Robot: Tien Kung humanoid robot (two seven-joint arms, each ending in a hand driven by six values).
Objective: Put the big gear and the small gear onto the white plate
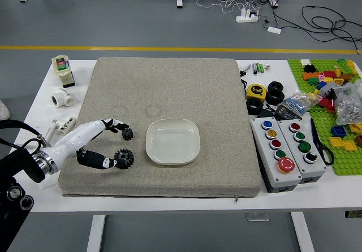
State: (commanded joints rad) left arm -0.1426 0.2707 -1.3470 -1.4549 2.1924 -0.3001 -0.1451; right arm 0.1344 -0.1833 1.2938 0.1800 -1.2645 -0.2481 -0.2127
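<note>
Fingers of your left robot hand (79,140) are spread, reaching toward the small gear (128,134) and the big gear (124,159) on the grey mat (226,105); if you close them carelessly, one gear may roll away, being so near. Rightward, the white plate (172,142) holds neither gear.

A grey mat (220,111) lies on the white desk (334,201). Right of the mat are two button boxes (277,178), a yellow tape measure (256,91) and, farther out, toy bricks (311,76) on a green baseplate (342,167). Left of it sits a white pipe fitting (62,98). Beyond its far edge, a yellow line (169,50) crosses the floor (113,14).
</note>
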